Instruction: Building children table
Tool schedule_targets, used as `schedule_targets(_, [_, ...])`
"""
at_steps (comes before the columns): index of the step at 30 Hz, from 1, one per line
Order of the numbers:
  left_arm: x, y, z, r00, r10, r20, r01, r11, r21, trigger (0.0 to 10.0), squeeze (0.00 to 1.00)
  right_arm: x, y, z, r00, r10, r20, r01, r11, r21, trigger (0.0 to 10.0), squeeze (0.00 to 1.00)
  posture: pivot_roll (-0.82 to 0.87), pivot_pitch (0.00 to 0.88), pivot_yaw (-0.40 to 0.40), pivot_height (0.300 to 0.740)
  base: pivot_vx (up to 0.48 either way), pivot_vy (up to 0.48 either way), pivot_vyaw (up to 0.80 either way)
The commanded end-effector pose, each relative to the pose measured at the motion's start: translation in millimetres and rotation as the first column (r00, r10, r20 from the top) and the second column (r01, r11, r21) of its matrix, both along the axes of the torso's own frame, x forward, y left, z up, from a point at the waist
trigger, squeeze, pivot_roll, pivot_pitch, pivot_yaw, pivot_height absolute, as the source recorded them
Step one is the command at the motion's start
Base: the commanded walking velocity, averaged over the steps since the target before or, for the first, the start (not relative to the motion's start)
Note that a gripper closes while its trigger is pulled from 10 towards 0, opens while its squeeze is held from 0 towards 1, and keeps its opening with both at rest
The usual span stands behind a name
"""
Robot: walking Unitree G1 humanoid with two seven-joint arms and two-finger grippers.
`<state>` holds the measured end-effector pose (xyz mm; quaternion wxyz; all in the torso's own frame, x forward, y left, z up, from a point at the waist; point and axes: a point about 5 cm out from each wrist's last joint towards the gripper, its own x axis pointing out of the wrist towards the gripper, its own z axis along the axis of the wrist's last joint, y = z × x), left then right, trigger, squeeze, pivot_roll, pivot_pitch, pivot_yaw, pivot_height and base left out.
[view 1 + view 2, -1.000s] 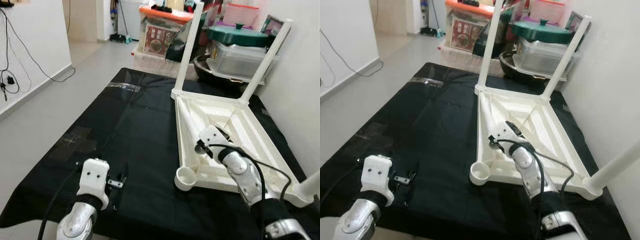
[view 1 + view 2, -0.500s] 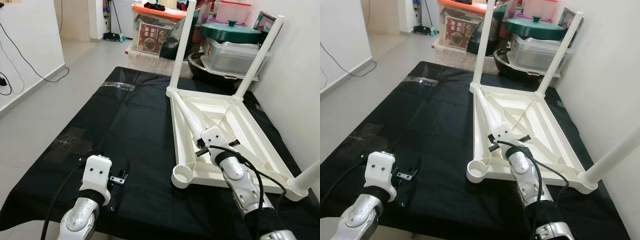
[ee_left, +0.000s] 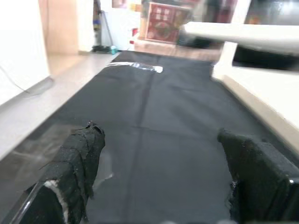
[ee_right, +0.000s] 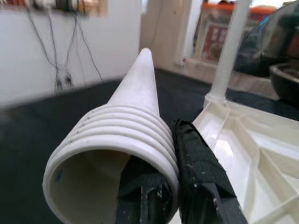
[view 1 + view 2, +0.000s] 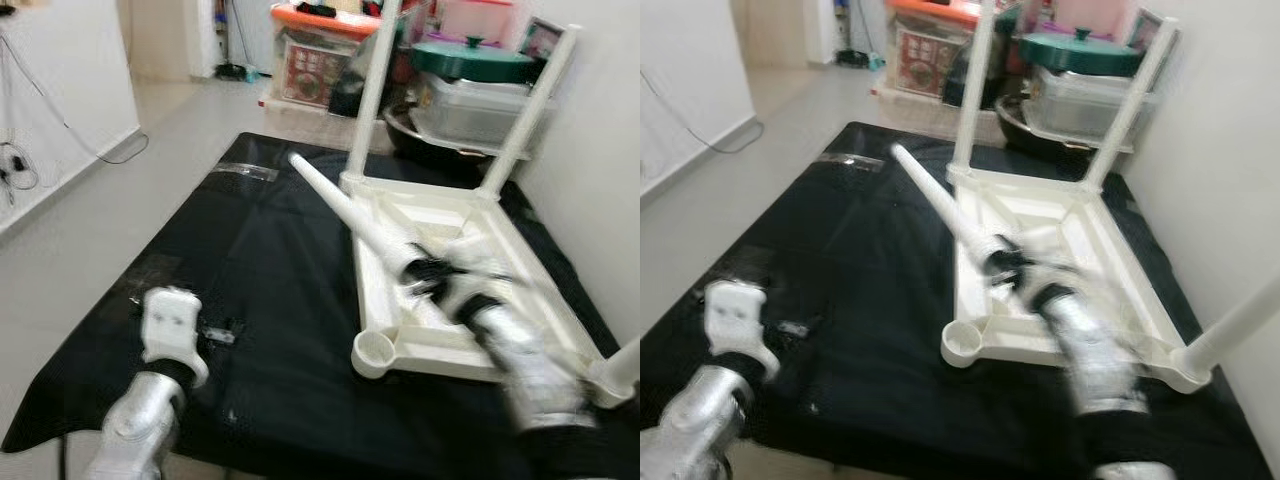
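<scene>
A white children's table [image 5: 478, 222] lies upside down on a black mat [image 5: 270, 250], with upright legs [image 5: 372, 90] at its far corners and another at the near right. Its near-left corner has an empty round socket [image 5: 376, 352]. My right gripper [image 5: 425, 268] is shut on the ribbed open end of a loose white leg [image 5: 345, 210], held above the table, its tapered tip pointing far left. In the right wrist view one finger [image 4: 198, 177] is outside the leg [image 4: 133, 121] and the other inside its rim. My left gripper [image 3: 163, 172] hangs open over the mat.
Storage boxes [image 5: 325, 60], a green-lidded pot [image 5: 470, 58] and a clear bin [image 5: 475, 110] crowd the far end behind the table. A wall runs close along the right side. Bare tiled floor [image 5: 90, 220] lies to the left, with cables on the left wall.
The right gripper has lifted the loose leg out of the table's underside, its tip swinging up and to the far left. The left arm has drifted slightly left. The picture is blurred.
</scene>
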<state>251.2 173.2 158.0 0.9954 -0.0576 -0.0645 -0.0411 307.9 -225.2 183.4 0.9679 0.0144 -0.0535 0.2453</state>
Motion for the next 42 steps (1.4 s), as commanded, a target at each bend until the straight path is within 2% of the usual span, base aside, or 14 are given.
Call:
schedule_targets(1, [0.7, -5.1, 1.8, 0.999, -0.042, 0.001, 0.042, 0.997, -0.063, 10.0, 0.00, -4.2, -1.2, 2.0, 0.998, 0.057, -0.003, -0.057, 0.997, 0.052, 0.0, 0.00, 0.06, 0.000, -0.109, 0.740, 0.000, 0.000, 0.00])
schedule_targets(3, [1.7, -5.6, 5.1, 0.998, -0.066, 0.012, 0.067, 0.987, -0.145, 10.0, 0.00, -5.1, -7.0, 1.0, 0.998, 0.064, -0.019, -0.062, 0.993, 0.098, 0.0, 0.00, 0.06, 0.000, -0.109, 0.740, 0.000, 0.000, 0.00])
schedule_targets(5, [2.2, -8.1, 14.3, 0.991, -0.117, 0.064, 0.133, 0.916, -0.379, 10.0, 0.00, -3.9, -6.1, -9.5, 0.991, 0.111, -0.080, -0.091, 0.972, 0.218, 0.0, 0.00, 0.06, 0.000, -0.108, 0.740, 0.000, 0.000, 0.00])
schedule_targets(6, [2.2, -8.1, 14.3, 0.991, -0.117, 0.064, 0.133, 0.916, -0.379, 10.0, 0.00, -3.9, -6.1, -9.5, 0.991, 0.111, -0.080, -0.091, 0.972, 0.218, 0.0, 0.00, 0.06, 0.000, -0.108, 0.740, 0.000, 0.000, 0.00])
schedule_targets(8, [1.4, -7.9, 20.4, 0.978, -0.158, 0.139, 0.210, 0.779, -0.591, 10.0, 0.00, -8.1, 11.5, -23.0, 0.963, 0.242, -0.117, -0.197, 0.932, 0.304, 0.0, 0.00, 0.06, 0.000, -0.109, 0.740, 0.000, 0.000, 0.00])
schedule_targets(11, [1.2, -6.9, 22.6, 0.971, -0.166, 0.171, 0.238, 0.724, -0.648, 10.0, 0.00, -10.7, 18.7, -27.1, 0.948, 0.293, -0.121, -0.242, 0.916, 0.320, 0.0, 0.00, 0.07, 0.000, -0.115, 0.740, 0.000, 0.000, 0.00])
schedule_targets(12, [2.2, -2.1, 17.8, 0.967, -0.164, 0.194, 0.254, 0.632, -0.732, 10.0, 0.00, -13.3, 35.2, -30.4, 0.918, 0.381, -0.112, -0.314, 0.869, 0.383, 0.0, 0.00, 0.08, 0.000, -0.120, 0.740, 0.000, 0.000, 0.00])
schedule_targets(19, [5.4, 11.5, -0.2, 0.985, -0.096, 0.141, 0.171, 0.527, -0.833, 10.0, 0.00, -22.7, 52.5, -25.7, 0.849, 0.524, -0.070, -0.429, 0.760, 0.489, 0.0, 0.00, 0.09, 0.000, -0.139, 0.740, 0.000, 0.000, 0.00])
schedule_targets(21, [4.9, 16.7, -5.3, 0.987, -0.081, 0.136, 0.158, 0.477, -0.864, 10.0, 0.00, -32.6, 62.3, -23.3, 0.782, 0.621, -0.041, -0.514, 0.682, 0.521, 0.0, 0.00, 0.10, 0.000, -0.145, 0.740, 0.000, 0.000, 0.00])
schedule_targets(25, [4.6, 19.0, -9.0, 0.986, -0.096, 0.134, 0.163, 0.435, -0.885, 10.0, 0.00, -46.1, 69.9, -24.8, 0.696, 0.717, -0.035, -0.605, 0.612, 0.509, 0.0, 0.00, 0.09, 0.000, -0.142, 0.740, 0.000, 0.000, 0.00])
schedule_targets(30, [5.2, 18.3, -6.4, 0.981, -0.116, 0.153, 0.188, 0.418, -0.889, 10.0, 0.00, -51.0, 70.9, -28.9, 0.671, 0.739, -0.059, -0.623, 0.605, 0.495, 0.0, 0.00, 0.08, 0.000, -0.132, 0.740, 0.000, 0.000, 0.00])
schedule_targets(35, [-3.5, -2.1, 18.6, 0.892, -0.324, 0.316, 0.432, 0.398, -0.810, 10.0, 0.00, -33.9, 63.1, -36.8, 0.760, 0.639, -0.121, -0.499, 0.693, 0.521, 0.0, 0.00, 0.08, 0.000, -0.135, 0.740, 0.000, 0.000, 0.00])
schedule_targets(39, [-13.5, -11.9, 14.9, 0.861, -0.407, 0.304, 0.466, 0.394, -0.792, 10.0, 0.00, -20.1, 61.0, -32.8, 0.810, 0.573, -0.124, -0.415, 0.710, 0.569, 0.0, 0.00, 0.08, 0.000, -0.138, 0.740, 0.000, 0.000, 0.00])
schedule_targets(42, [-15.0, -13.0, 11.4, 0.866, -0.409, 0.288, 0.452, 0.393, -0.801, 10.0, 0.00, -20.4, 62.7, -31.9, 0.803, 0.586, -0.113, -0.428, 0.697, 0.575, 0.0, 0.00, 0.08, 0.000, -0.140, 0.740, 0.000, 0.000, 0.00])
